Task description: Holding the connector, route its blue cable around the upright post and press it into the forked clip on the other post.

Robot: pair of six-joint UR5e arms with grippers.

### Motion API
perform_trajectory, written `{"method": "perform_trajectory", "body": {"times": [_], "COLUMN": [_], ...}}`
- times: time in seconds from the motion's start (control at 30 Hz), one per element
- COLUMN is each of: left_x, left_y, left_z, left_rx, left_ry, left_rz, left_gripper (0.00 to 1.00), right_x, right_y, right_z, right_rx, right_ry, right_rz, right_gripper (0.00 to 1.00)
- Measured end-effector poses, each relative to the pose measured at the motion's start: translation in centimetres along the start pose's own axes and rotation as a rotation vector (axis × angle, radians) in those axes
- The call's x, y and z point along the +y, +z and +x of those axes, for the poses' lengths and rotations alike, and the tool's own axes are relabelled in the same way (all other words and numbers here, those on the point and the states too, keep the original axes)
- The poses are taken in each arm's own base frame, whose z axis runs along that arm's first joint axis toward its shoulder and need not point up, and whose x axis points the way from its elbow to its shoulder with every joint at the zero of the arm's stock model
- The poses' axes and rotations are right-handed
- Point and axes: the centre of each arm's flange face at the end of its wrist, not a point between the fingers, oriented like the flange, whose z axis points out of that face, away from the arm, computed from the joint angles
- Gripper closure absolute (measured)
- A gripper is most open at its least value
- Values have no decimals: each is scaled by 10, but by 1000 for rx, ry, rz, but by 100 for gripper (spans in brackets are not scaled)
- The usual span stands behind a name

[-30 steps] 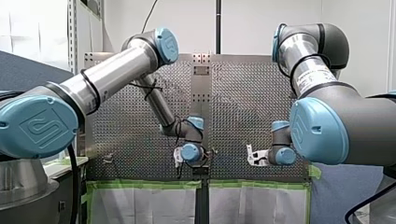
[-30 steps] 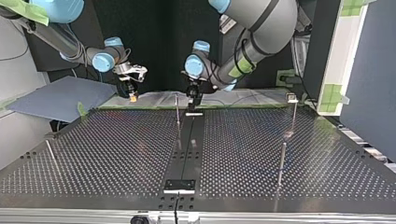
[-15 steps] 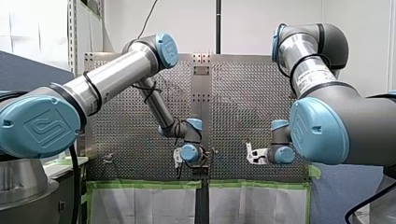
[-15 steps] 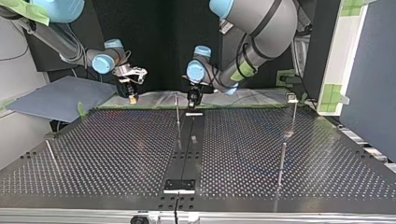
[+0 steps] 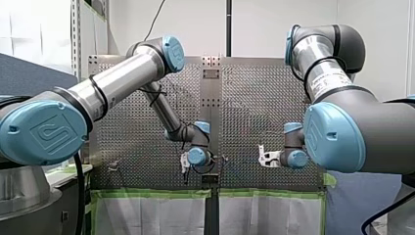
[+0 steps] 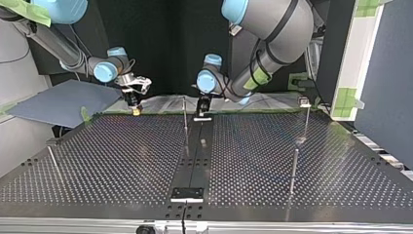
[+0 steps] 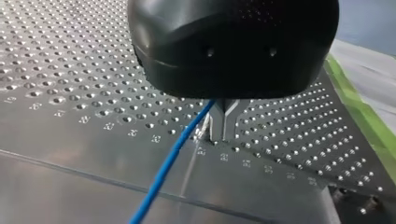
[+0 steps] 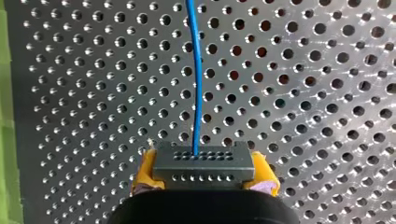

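Note:
In the right wrist view my right gripper has its yellow pads shut on the grey connector. The blue cable leaves the connector and runs straight ahead over the perforated plate. My left gripper is black with metal fingers, which are shut on the blue cable just above the plate. In the top view my right gripper hangs at the far edge, left of a thin upright post. My left gripper is just right of that post. I cannot make out the cable there.
Another post with a small head stands at the top view's far right, a plain post nearer on that side, and a leaning rod at the left. A dark centre strip splits the perforated table. Green tape lines the table edge.
My right gripper has come a little nearer in the top view and drifted slightly to its left. My left wrist has shifted a little while its gripper stays beside the post.

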Motion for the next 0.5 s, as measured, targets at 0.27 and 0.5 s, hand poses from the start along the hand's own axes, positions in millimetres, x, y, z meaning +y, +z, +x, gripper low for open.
{"method": "perform_trajectory", "body": {"times": [0.27,0.5], "left_x": [1,4], "left_y": [6,10], "left_z": [-7,-12], "left_rx": [-2,1], "left_ry": [2,10], "left_rz": [-4,-11], "left_gripper": [100,100], "right_x": [4,8], "right_y": [6,10], "right_z": [6,11], "right_rx": [12,22], "right_ry": [3,8], "right_rz": [-1,-4], "right_gripper": [100,100]}}
